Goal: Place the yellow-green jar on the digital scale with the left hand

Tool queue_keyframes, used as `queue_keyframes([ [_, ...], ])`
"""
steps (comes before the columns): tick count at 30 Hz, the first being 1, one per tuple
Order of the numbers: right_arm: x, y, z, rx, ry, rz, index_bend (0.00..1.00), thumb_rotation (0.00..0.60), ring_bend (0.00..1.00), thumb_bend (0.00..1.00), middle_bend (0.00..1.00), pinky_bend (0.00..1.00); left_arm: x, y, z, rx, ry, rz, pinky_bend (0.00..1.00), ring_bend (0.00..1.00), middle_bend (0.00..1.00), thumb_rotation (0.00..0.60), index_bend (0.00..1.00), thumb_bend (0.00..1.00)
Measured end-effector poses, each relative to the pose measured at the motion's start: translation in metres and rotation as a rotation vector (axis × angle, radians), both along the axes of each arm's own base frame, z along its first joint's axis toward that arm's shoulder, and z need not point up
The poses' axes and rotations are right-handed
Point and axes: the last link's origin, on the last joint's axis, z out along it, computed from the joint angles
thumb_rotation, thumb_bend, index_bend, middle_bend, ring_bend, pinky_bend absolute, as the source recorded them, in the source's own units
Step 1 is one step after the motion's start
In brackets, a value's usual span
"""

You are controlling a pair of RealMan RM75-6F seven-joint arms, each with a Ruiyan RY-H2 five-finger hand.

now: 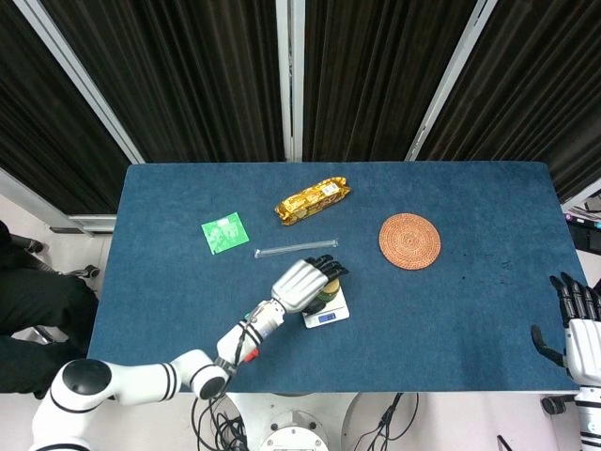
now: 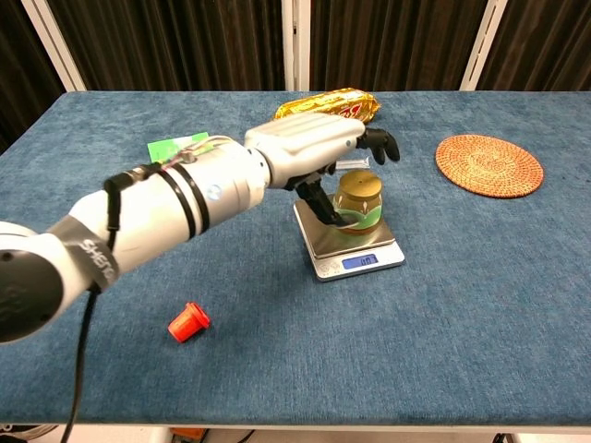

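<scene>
The yellow-green jar with its tan lid stands upright on the plate of the small digital scale. My left hand hovers over it from the left. Its fingers stretch out above and behind the lid, off the jar, while the thumb hangs close by the jar's left side. In the head view the left hand covers most of the jar, and the scale shows just beyond it. My right hand is held up near the table's front right corner, fingers apart and holding nothing.
A gold snack packet lies behind the scale, with a clear tube between them. A woven coaster sits to the right and a green sachet at back left. A red cap lies near the front edge.
</scene>
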Motion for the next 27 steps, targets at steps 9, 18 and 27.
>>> queue_keyframes([
  [9,-0.002,0.004,0.001,0.005,0.012,-0.006,0.0,0.6,0.0,0.31,0.0,0.0,-0.05,-0.009,0.071,0.162,0.006,0.056,0.28,0.12,0.19,0.6,0.17,0.2],
  [18,0.001,0.005,-0.01,0.04,0.021,-0.005,0.0,0.6,0.0,0.31,0.0,0.0,-0.186,-0.075,0.148,0.418,0.1,0.248,0.24,0.12,0.21,0.6,0.18,0.19],
  [27,0.002,0.005,-0.027,0.099,0.022,-0.01,0.0,0.6,0.0,0.31,0.0,0.0,-0.26,-0.116,0.185,0.441,0.107,0.417,0.19,0.1,0.19,0.6,0.15,0.16],
])
